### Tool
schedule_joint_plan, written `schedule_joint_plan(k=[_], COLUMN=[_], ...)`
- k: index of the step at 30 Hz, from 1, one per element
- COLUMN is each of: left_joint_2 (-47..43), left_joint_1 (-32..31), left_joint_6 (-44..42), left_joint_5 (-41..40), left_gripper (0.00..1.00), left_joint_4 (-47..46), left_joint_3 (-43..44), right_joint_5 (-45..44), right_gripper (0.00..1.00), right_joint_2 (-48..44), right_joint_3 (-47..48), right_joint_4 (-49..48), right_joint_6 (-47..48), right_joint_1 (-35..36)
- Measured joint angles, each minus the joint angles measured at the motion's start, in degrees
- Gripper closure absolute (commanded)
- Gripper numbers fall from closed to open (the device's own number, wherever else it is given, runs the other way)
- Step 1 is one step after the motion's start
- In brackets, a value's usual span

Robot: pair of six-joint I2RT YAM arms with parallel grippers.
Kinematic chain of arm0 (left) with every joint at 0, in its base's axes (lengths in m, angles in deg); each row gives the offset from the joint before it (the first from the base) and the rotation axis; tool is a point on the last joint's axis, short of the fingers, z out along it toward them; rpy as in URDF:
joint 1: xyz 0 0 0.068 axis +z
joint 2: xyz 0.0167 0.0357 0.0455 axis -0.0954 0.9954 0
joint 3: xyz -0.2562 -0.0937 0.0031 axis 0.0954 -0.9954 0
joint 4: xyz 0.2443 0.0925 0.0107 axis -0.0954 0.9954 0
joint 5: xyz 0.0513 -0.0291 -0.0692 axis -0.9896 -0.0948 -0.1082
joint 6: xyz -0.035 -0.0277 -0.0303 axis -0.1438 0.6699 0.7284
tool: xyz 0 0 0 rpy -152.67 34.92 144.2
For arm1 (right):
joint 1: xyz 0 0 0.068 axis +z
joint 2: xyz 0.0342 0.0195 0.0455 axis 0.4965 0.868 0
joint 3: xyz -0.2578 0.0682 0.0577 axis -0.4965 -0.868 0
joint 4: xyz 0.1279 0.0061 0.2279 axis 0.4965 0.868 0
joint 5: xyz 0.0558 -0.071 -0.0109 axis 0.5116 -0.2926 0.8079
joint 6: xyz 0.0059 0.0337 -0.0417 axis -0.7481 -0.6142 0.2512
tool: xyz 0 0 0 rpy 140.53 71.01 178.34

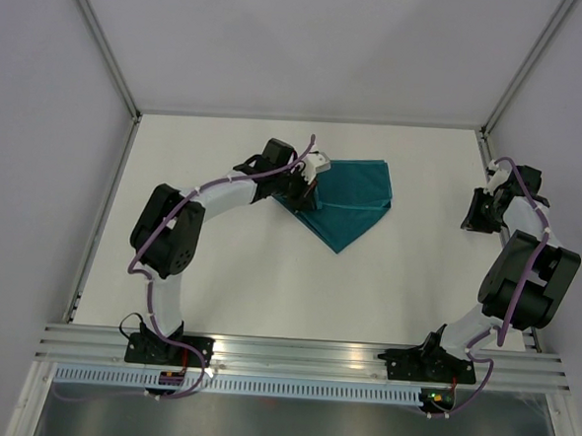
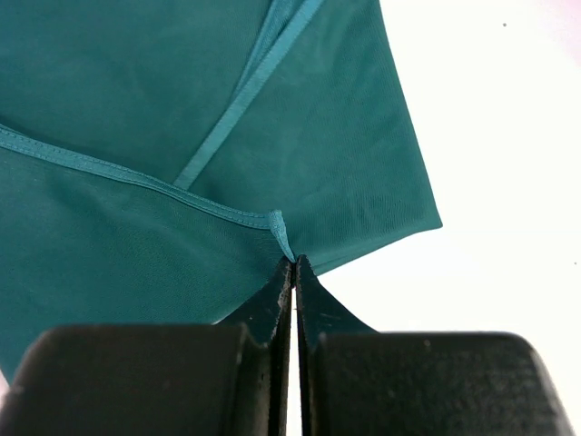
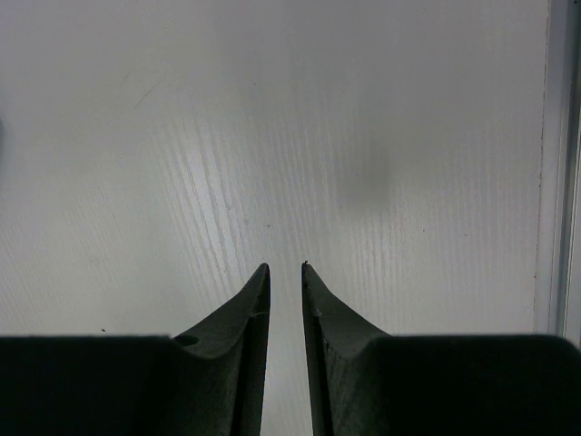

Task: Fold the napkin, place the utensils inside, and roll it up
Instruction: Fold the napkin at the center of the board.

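The teal napkin (image 1: 351,207) lies folded in a rough triangle on the white table, at the back centre. My left gripper (image 1: 311,187) is at its left edge. In the left wrist view the left gripper (image 2: 295,262) is shut on a hemmed corner of the napkin (image 2: 136,109), with the folded layers spread beyond the tips. My right gripper (image 1: 477,218) hangs over bare table at the far right, well away from the cloth. In the right wrist view the right gripper (image 3: 284,266) has its jaws nearly together and holds nothing. The dark blue utensil is out of view.
A metal rail (image 1: 488,151) runs along the table's right edge, close to my right gripper, and shows in the right wrist view (image 3: 556,182). Grey walls close in the table at the back and sides. The white table (image 1: 268,276) lies between the napkin and the arm bases.
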Motion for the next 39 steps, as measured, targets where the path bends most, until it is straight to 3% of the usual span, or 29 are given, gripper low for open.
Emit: schedule_joint_plan(k=[39], left_joint_2=[-4.17], left_joint_1=[-8.46], left_joint_6=[-6.67], left_joint_5=[-4.52], left_gripper=[0.98], left_joint_4=[0.46], left_joint_3=[-1.27], right_joint_5=[0.02], right_gripper=[0.74], right_joint_2=[0.00], right_joint_3=[0.00], right_joint_4=[0.02], right_joint_6=[0.26], right_joint_1=[0.00])
